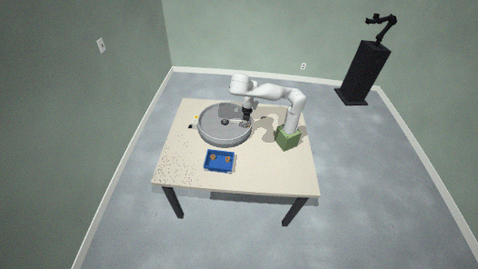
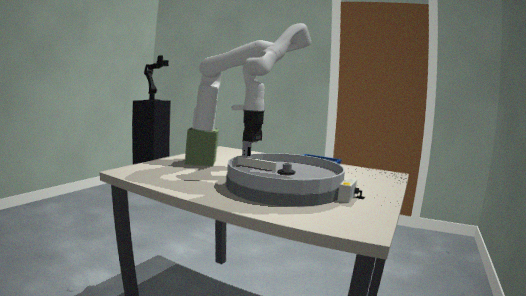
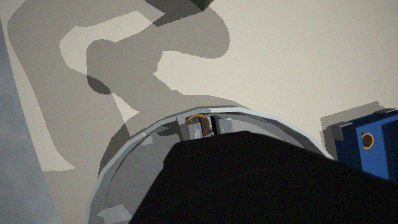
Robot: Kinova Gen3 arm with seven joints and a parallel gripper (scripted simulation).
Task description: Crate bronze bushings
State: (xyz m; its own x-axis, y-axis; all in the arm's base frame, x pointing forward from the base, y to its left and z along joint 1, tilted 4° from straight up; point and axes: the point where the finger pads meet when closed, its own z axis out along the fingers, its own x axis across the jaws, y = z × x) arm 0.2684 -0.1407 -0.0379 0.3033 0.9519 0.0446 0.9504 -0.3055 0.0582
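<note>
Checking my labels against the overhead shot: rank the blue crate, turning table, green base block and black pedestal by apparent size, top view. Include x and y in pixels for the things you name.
Turning table (image 1: 209, 134) (image 2: 285, 192) (image 3: 95, 200); black pedestal (image 1: 364, 68) (image 2: 151, 130); then blue crate (image 1: 219, 169) (image 3: 372, 155) and green base block (image 1: 287, 140) (image 2: 201, 147), too alike to rank.

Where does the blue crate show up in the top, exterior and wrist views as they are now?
Top: the crate is below the turning table, two bronze bushings inside.
Exterior: only a blue strip behind the turning table's far rim.
Wrist: right edge, cut off, one bronze bushing showing.
Shared landmark: the turning table.
</note>
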